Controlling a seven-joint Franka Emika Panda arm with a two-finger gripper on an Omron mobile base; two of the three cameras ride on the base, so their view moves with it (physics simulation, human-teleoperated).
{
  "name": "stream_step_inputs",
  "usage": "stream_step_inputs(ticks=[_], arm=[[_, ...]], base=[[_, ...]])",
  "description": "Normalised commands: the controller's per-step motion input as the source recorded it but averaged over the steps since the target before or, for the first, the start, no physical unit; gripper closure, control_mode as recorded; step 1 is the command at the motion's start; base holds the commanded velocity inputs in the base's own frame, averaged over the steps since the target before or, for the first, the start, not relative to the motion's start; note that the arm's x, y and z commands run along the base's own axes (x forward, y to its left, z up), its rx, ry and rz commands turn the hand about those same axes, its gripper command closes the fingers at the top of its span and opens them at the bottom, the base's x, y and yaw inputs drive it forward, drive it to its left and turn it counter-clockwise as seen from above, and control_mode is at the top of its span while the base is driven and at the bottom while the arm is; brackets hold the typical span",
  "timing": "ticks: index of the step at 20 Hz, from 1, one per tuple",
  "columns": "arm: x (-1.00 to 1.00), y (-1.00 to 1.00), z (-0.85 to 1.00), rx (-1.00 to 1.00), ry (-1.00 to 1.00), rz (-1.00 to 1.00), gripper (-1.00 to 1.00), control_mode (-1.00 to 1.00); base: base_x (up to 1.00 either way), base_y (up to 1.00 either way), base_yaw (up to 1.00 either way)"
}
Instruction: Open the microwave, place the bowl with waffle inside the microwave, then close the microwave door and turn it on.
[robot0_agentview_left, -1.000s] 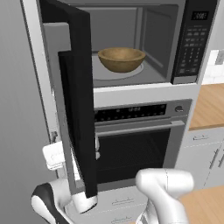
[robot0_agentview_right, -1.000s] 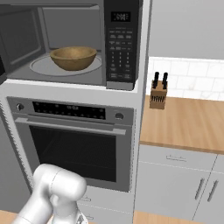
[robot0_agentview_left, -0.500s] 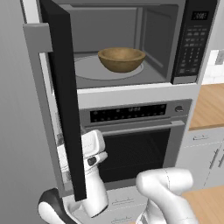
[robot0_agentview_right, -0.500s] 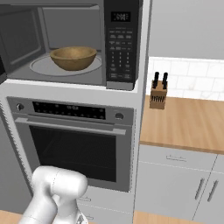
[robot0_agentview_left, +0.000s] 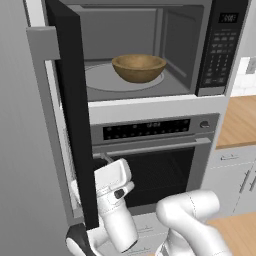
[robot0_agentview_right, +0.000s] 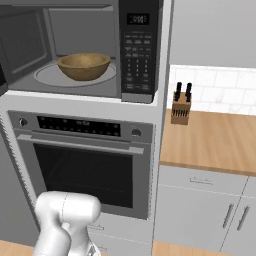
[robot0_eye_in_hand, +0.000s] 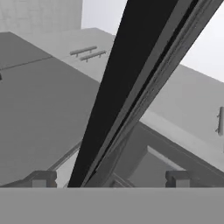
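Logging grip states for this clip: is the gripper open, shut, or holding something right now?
Gripper: open, holding nothing; its fingertips stand apart on either side of the edge of the wide black microwave door.

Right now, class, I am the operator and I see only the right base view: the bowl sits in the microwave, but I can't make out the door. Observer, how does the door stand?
Observer: The microwave door stands wide open, swung out to the left, nearly edge-on in the left base view.
Operator: Where is the arm working?
Observer: Its white wrist is low, in front of the oven, right beside the door's lower end.
Operator: Are the fingers holding anything?
Observer: No. In the hand view the fingers stand wide apart and grip nothing; the door's dark edge runs up between them.
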Motion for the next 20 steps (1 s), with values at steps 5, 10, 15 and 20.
stream_step_inputs(ticks=[5, 10, 15, 20], arm=[[-0.01, 0.74, -0.33, 0.12, -0.24, 0.00, -1.00, -1.00], [0.00, 0.76, -0.48, 0.17, -0.14, 0.13, -1.00, -1.00], [0.00, 0.33, -0.30, 0.29, -0.06, 0.25, -1.00, -1.00], [0.00, 0.61, -0.21, 0.16, -0.13, 0.21, -1.00, -1.00]], base=[[0.00, 0.00, 0.00], [0.00, 0.00, 0.00], [0.00, 0.00, 0.00], [0.00, 0.00, 0.00]])
